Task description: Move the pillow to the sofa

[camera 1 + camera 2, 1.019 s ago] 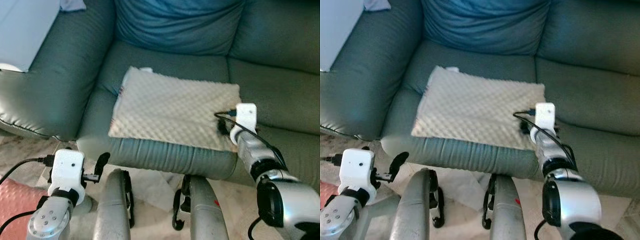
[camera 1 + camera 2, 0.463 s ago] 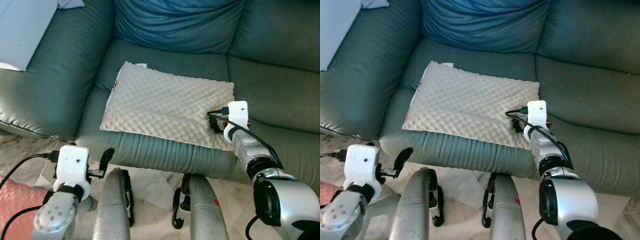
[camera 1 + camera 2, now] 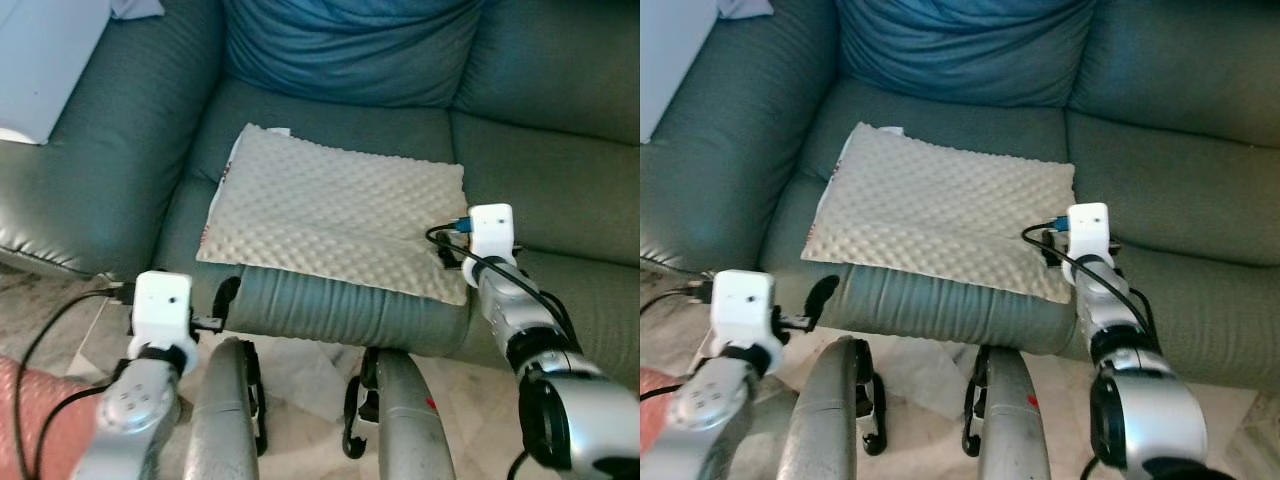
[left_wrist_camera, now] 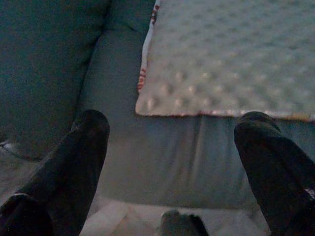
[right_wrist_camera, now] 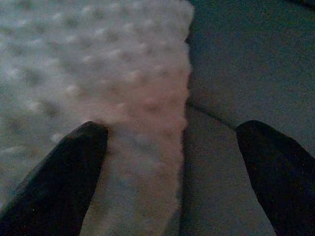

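Left eye view records, nearest the camera, the left gripper (image 3: 222, 305) raised in front of the sofa (image 3: 330, 310) seat edge, closer to the cushion front than a second ago, at about the same height. Its fingers are spread wide with nothing between them, as the left wrist view confirms: both black fingers (image 4: 74, 167) are seen well apart, framing the near corner of the pillow (image 4: 231, 59) without touching it.

Further on, the right gripper (image 3: 450, 262) is found at the pillow's near right corner, shifted slightly to the right compared with half a second ago. Its fingers are likewise parted and released; in the right wrist view one finger (image 5: 59, 182) lies over the pillow's dimpled cover (image 5: 88, 73) and the other over bare sofa leather. Contact with the cover cannot be confirmed.

Beyond the grippers, the pillow (image 3: 335, 215) is seen lying flat on the left seat cushion, fully supported and unheld. A blue back cushion (image 3: 350, 45) stands behind it.

It is judged that the placement is effectively done and that only withdrawal remains.
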Available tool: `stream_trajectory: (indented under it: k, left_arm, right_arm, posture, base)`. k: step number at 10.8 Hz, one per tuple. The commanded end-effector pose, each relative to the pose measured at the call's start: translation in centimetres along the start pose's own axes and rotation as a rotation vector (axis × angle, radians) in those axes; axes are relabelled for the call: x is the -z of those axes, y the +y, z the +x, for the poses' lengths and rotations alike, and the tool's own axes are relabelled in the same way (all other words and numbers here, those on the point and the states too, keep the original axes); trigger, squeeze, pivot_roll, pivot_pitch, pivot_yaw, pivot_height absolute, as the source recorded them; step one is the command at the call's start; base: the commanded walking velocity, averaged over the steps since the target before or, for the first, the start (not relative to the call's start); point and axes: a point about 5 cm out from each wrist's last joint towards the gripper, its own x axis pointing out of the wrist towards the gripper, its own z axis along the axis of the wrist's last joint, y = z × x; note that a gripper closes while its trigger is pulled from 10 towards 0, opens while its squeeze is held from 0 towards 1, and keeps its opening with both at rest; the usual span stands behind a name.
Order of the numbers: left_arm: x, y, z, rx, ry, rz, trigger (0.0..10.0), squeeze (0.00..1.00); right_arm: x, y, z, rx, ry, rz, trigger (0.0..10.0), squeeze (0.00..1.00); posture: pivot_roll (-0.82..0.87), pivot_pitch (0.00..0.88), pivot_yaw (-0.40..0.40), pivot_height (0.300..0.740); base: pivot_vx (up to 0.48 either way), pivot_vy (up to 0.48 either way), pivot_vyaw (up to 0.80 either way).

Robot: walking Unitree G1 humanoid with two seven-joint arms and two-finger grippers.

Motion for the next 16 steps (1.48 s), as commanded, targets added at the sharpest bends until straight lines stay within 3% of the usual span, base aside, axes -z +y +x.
stream_trajectory:
  k: [1, 3, 4, 5, 6, 7, 8, 9, 10, 12, 13, 14, 16]
  left_arm:
    - [0.8, -0.1, 0.3, -0.004, 0.014, 0.005, 10.0, 0.00]
    - [0.8, -0.1, 1.3, -0.003, -0.027, -0.006, 10.0, 0.00]
    - [0.7, -0.2, 1.5, 0.002, -0.041, -0.008, 10.0, 0.00]
    - [1.0, -0.4, 2.2, 0.019, -0.072, -0.024, 10.0, 0.00]
    - [1.8, -0.3, 3.0, 0.025, -0.061, -0.065, 10.0, 0.00]
    - [1.8, -0.3, 3.5, 0.049, -0.081, -0.059, 10.0, 0.00]
    - [1.7, -0.2, 3.7, 0.046, -0.090, -0.061, 10.0, 0.00]
    - [1.4, 0.1, 4.3, 0.023, -0.108, -0.065, 10.0, 0.00]
    - [1.1, 0.2, 4.5, 0.020, -0.133, -0.078, 10.0, 0.00]
    - [1.4, 0.3, 4.5, 0.024, -0.150, -0.083, 10.0, 0.00]
    - [1.7, 0.2, 4.5, 0.009, -0.151, -0.102, 10.0, 0.00]
    - [2.1, -0.2, 4.3, 0.006, -0.149, -0.117, 10.0, 0.00]
    - [2.3, -0.7, 4.4, 0.007, -0.144, -0.106, 10.0, 0.00]
  right_arm:
    - [0.0, -0.1, -0.7, -0.020, -0.076, -0.001, 10.0, 0.96]
    - [-1.1, 0.3, -2.0, -0.040, -0.232, -0.053, 10.0, 0.96]
    - [-1.1, 0.6, -2.4, -0.051, -0.259, -0.058, 10.0, 0.96]
    - [-0.8, 2.2, -3.8, -0.131, -0.282, -0.062, 10.0, 0.96]
    - [-0.2, 3.9, -5.2, -0.222, -0.256, -0.005, 10.0, 0.98]
    - [0.6, 5.2, -6.6, -0.248, -0.198, 0.134, 10.0, 0.98]
    - [1.2, 6.3, -7.2, -0.245, -0.176, 0.195, 10.0, 0.97]
    - [1.8, 7.2, -7.3, -0.175, -0.182, 0.226, 10.0, 1.00]
    - [1.2, 7.0, -7.2, -0.117, -0.224, 0.211, 10.0, 0.98]
    - [0.5, 5.5, -7.6, -0.057, -0.218, 0.192, 10.0, 0.50]
    - [0.7, 5.2, -8.4, -0.058, -0.220, 0.175, 10.0, 0.11]
    - [1.4, 5.1, -9.2, -0.055, -0.205, 0.152, 10.0, 0.00]
    - [1.4, 5.6, -9.2, -0.044, -0.191, 0.182, 10.0, 0.00]
  posture:
    - [0.03, 0.193, -0.063, 0.635]
    - [0.01, 0.153, -0.055, 0.635]
    - [0.00, 0.135, -0.053, 0.635]
    - [-0.01, 0.091, -0.036, 0.635]
    - [-0.02, 0.055, -0.023, 0.635]
    - [-0.02, 0.025, -0.029, 0.635]
    - [-0.01, 0.008, -0.027, 0.635]
    - [0.01, 0.000, -0.023, 0.635]
    - [0.02, 0.000, -0.018, 0.635]
    - [0.01, 0.000, -0.026, 0.635]
    - [-0.01, 0.000, -0.037, 0.635]
    - [-0.01, 0.000, -0.042, 0.635]
    - [-0.01, 0.000, -0.036, 0.635]
  base:
    - [0.000, 0.000, 0.00]
    - [0.000, 0.000, 0.00]
    - [0.000, 0.000, 0.00]
    - [0.000, 0.000, 0.00]
    - [0.000, 0.000, 0.00]
    - [0.000, 0.000, 0.00]
    - [0.000, 0.000, 0.00]
    - [0.000, 0.000, 0.00]
    - [0.000, 0.000, 0.57]
    - [0.000, 0.000, 0.00]
    - [0.000, 0.000, 0.00]
    - [0.000, 0.000, 0.00]
    - [0.000, 0.000, 0.00]
